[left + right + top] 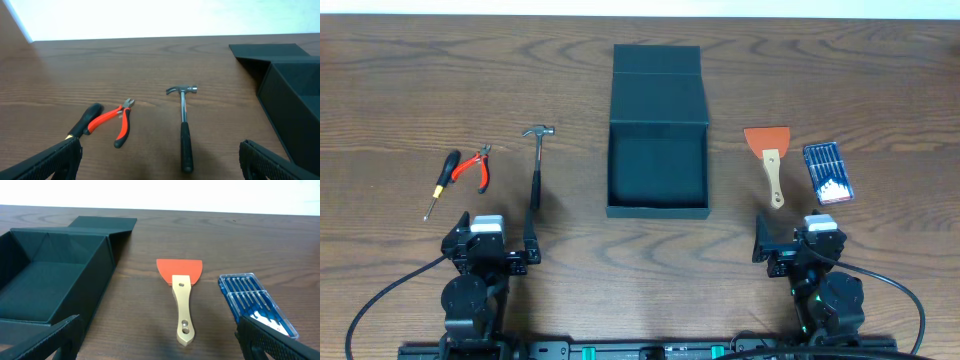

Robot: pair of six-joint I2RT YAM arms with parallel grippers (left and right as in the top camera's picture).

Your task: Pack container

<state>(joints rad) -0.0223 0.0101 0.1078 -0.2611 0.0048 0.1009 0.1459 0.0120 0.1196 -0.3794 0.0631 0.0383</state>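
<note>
The dark near-black container (657, 205) sits open at the table's middle, its flap lid (658, 80) laid back; it also shows in the left wrist view (295, 100) and the right wrist view (100, 265). It is empty. A hammer (535, 170) (184, 125), red pliers (475, 168) (117, 120) and a screwdriver (442, 183) (87, 120) lie to its left. An orange scraper (770, 155) (181, 295) and a blue drill-bit case (828, 172) (252, 302) lie to its right. My left gripper (160, 165) is open in front of the hammer. My right gripper (160, 345) is open in front of the scraper.
Both arms rest at the table's near edge, the left arm (480, 260) and the right arm (815, 260). Black cables loop from each base. The wooden tabletop (410, 80) runs back to a white wall.
</note>
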